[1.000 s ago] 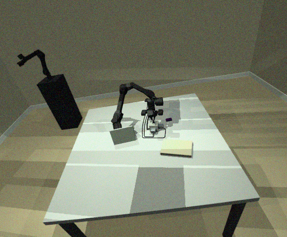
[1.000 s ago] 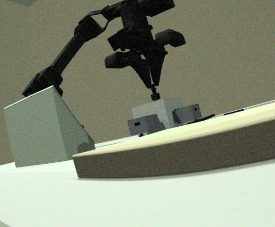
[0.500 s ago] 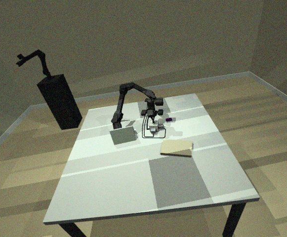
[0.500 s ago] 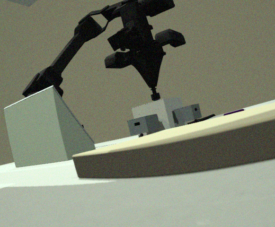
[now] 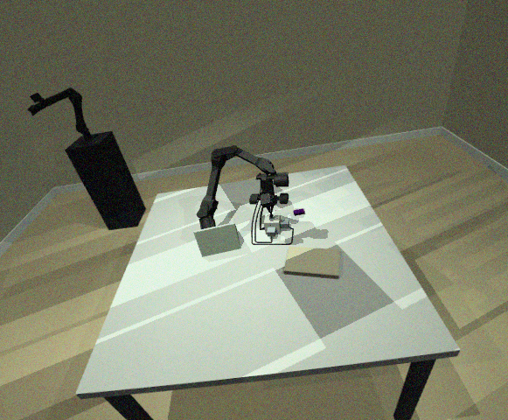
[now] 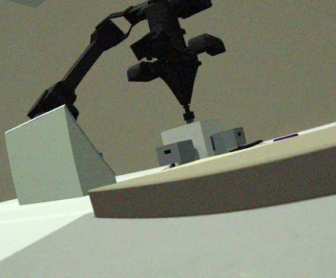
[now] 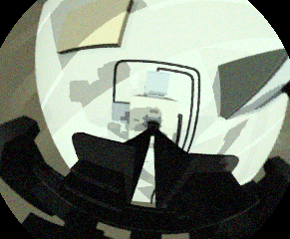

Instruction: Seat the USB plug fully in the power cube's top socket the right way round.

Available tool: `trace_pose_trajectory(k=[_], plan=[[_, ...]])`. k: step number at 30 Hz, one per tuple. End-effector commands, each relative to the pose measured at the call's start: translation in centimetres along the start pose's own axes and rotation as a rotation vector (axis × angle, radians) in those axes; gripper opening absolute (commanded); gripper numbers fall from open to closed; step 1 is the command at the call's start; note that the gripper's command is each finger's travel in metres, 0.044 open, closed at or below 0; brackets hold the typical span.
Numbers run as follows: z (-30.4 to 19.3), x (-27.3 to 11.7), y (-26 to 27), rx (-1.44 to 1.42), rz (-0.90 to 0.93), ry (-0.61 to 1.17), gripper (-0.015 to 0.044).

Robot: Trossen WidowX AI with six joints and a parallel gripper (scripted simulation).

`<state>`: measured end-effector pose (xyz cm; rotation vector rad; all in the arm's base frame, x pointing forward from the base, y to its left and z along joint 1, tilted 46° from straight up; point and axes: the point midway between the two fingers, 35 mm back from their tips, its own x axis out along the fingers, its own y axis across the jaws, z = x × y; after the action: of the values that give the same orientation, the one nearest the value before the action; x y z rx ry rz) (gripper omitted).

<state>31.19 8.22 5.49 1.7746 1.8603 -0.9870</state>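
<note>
The grey power cube (image 6: 191, 134) (image 5: 272, 226) (image 7: 159, 84) stands on the white table (image 5: 226, 316) with smaller socket blocks on its sides. A small dark USB plug (image 6: 188, 115) (image 7: 151, 122) sticks up from the socket on its top, partway in. My gripper (image 6: 185, 103) (image 5: 269, 210) (image 7: 152, 132) points straight down over the cube. Its fingers are shut on the plug's upper end. Black cables (image 5: 256, 233) (image 7: 196, 94) loop around the cube on the table.
A grey-green box (image 5: 217, 239) (image 6: 51, 155) stands left of the cube, near the arm's base. A flat tan slab (image 5: 315, 262) (image 6: 221, 185) (image 7: 95, 23) lies in front of it. A small purple block (image 5: 299, 211) (image 6: 285, 137) lies to the right.
</note>
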Motion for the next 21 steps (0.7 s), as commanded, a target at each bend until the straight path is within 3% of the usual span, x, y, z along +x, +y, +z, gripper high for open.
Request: trace_pose_trajectory(k=[1,21], plan=[[0.0,-0.4,0.1,-0.005,0.004,-0.003,0.0000],[0.0,-1.7,0.1,-0.005,0.004,-0.004,0.0000]])
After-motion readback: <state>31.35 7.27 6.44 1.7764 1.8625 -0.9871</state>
